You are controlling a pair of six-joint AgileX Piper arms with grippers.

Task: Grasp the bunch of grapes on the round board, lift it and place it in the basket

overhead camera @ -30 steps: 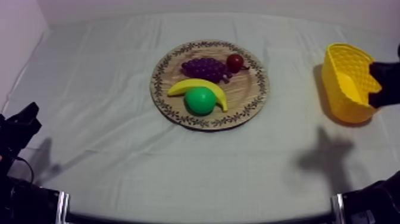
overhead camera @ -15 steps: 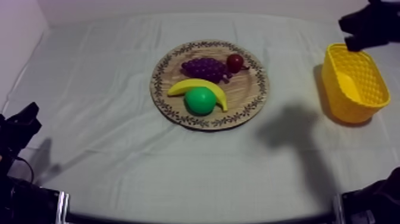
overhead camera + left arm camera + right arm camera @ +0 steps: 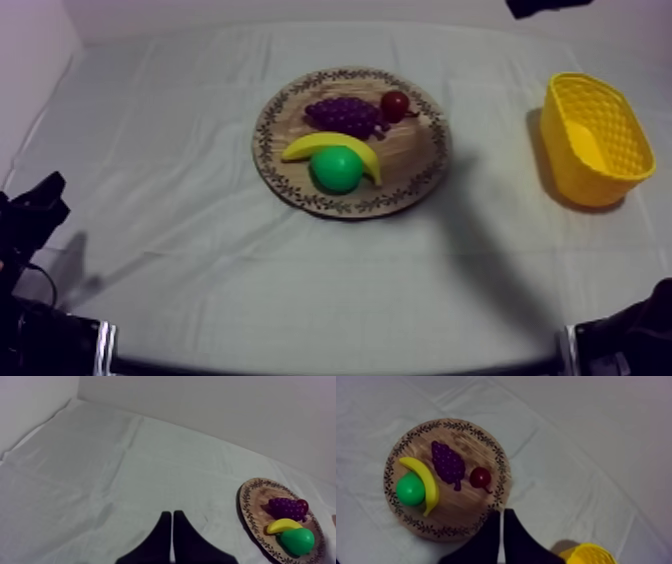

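Observation:
The purple bunch of grapes (image 3: 345,115) lies on the far part of the round wooden board (image 3: 290,110), beside a small red fruit (image 3: 395,104). The yellow basket (image 3: 595,140) stands at the table's right side, with nothing showing inside it. My right arm (image 3: 540,6) is high at the far right edge. In the right wrist view, my right gripper (image 3: 502,513) is shut on nothing, high over the cloth between the board (image 3: 486,451) and the basket (image 3: 588,554), with the grapes (image 3: 448,463) beyond it. My left gripper (image 3: 172,518) is shut on nothing and rests low at the left (image 3: 45,195).
A yellow banana (image 3: 335,148) and a green pear (image 3: 336,169) lie on the board's near half, just in front of the grapes. The right arm's shadow falls across the cloth to the right of the board. Walls close the table at the back and left.
My right arm has risen from over the basket and swung toward the far edge. Its shadow has slid left toward the board. The left arm and the fruit have not moved.

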